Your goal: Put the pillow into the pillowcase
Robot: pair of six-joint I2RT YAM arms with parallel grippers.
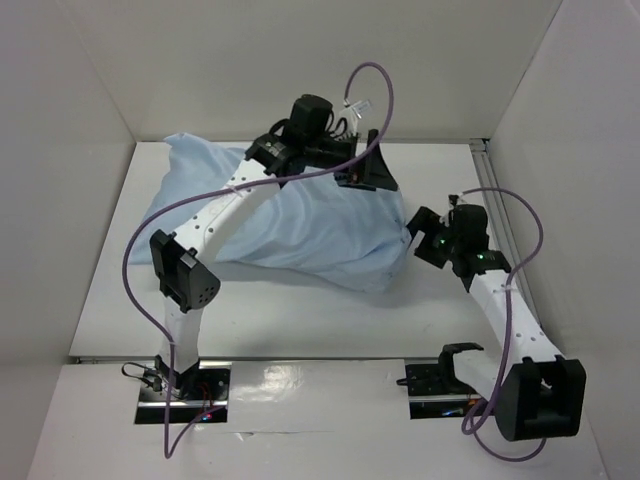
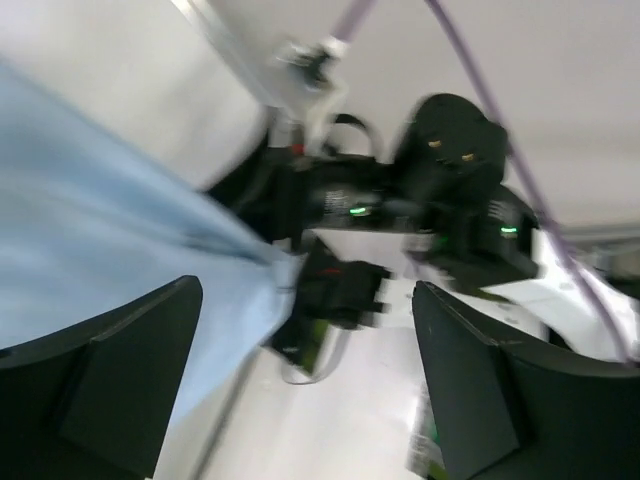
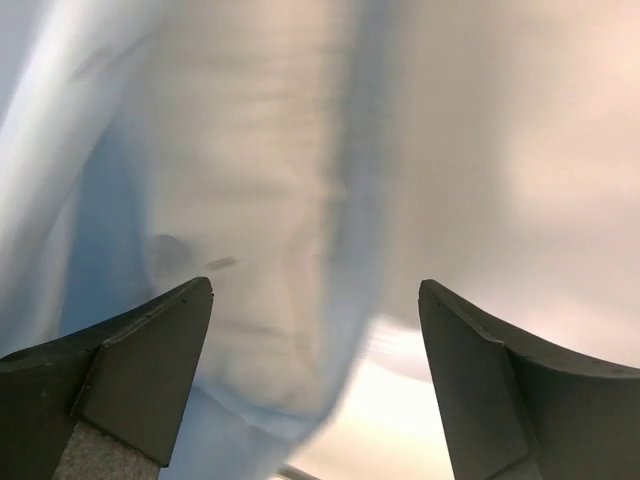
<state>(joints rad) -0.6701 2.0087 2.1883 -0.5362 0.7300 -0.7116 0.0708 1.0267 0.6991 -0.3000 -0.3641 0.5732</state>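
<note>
Pillowcase (image 1: 300,225) plump, pillow seemingly inside. Left gripper (image 1: 365,172) released above it; right gripper (image 1: 416,237) released at corner, probably to straighten.

Two white arms on show: the left arm (image 1: 235,205) and right arm (image 1: 510,315) each carry a row of small holes. Black joint housings (image 1: 185,275), looping purple cables (image 1: 371,66) and glowing green lights (image 1: 480,258). The right gripper (image 3: 315,283) has dark wedge fingers.

Both my wrist views are smeared. The wrinkly light blue fabric pillowcase (image 2: 90,230) runs off the left view's edge; my left arm (image 1: 235,205) hides its far edge.
</note>
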